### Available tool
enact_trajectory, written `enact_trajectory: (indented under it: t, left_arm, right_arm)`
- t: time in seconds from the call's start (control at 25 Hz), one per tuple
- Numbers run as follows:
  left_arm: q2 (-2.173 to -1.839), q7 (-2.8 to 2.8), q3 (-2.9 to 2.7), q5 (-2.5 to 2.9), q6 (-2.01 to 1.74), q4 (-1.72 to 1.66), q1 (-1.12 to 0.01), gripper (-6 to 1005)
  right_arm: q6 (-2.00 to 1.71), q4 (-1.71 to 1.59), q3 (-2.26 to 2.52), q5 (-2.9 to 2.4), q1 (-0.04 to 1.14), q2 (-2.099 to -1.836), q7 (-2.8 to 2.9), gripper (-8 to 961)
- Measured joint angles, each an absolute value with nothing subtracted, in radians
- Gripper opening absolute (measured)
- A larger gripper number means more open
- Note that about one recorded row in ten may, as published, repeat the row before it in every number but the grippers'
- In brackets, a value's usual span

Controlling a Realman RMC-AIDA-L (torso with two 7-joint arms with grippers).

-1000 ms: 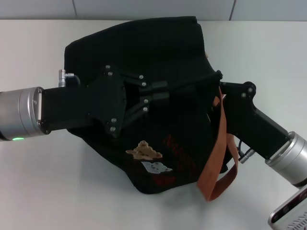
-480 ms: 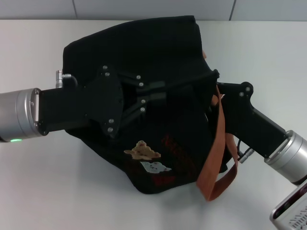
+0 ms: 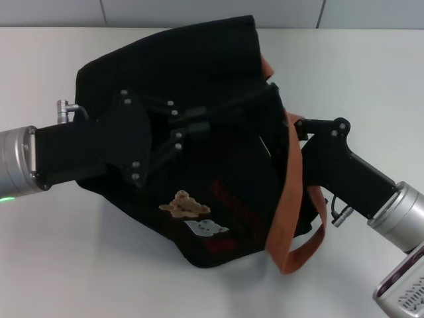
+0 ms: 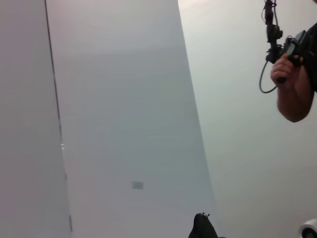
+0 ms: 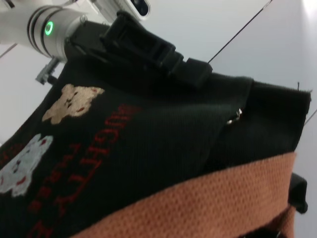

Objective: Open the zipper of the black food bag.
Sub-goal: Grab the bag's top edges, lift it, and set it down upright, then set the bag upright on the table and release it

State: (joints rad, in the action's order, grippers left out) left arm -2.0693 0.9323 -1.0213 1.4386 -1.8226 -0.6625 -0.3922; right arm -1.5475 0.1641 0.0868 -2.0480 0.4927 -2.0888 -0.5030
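Black food bag [image 3: 218,179] fills the middle of the head view, lying tipped on the white surface [image 3: 66,265]. Its long axis runs from the upper left of the frame down toward the lower centre, and its patched face is turned toward the camera, with the bear patch [image 3: 184,204] and pale animal patch [image 3: 205,228] low on it. A tan-brown strap [image 3: 286,199] hangs in a loop at the bag's right edge. The zipper cannot be made out along the mouth in the head view; in the right wrist view a small silver pull [image 5: 234,118] glints at a fabric fold. What the bag contains cannot be seen.

The left tool [image 3: 192,126] reaches in from the left edge, its fingers lying narrow against the bag's upper fabric. The right tool [image 3: 301,129] enters from the lower right and meets the bag by the strap; whether it grips cannot be told.
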Motion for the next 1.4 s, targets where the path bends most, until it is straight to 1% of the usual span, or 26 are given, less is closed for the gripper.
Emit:
enact_trajectory:
  t: [0.24,0.88,1.12,1.32,1.4]
  left_arm:
    - [-2.069,0.931,-0.968,1.439,-1.836,-0.663,-0.367,87]
    - [-2.065,0.909,-0.89,1.442,-1.849,-0.663,-0.265,87]
    - [-2.064,0.893,-0.873,1.446,-1.852,-0.653,-0.24,88]
    - [-2.055,0.866,-0.873,1.447,-1.851,-0.612,-0.237,89]
    - [-2.054,0.858,-0.873,1.447,-1.844,-0.602,-0.233,89]
  right_arm:
    - [-1.51,0.162,0.085,-2.046,0.483,-2.089,-0.502,-3]
    - [-1.495,0.116,0.001,-2.039,0.401,-2.087,-0.478,-1]
    - [-1.495,0.107,-0.011,-2.039,0.399,-2.086,-0.445,-1]
    - [-1.505,0.108,-0.038,-2.039,0.405,-2.086,-0.382,0]
    - [-1.514,0.109,-0.073,-2.039,0.407,-2.086,-0.344,18]
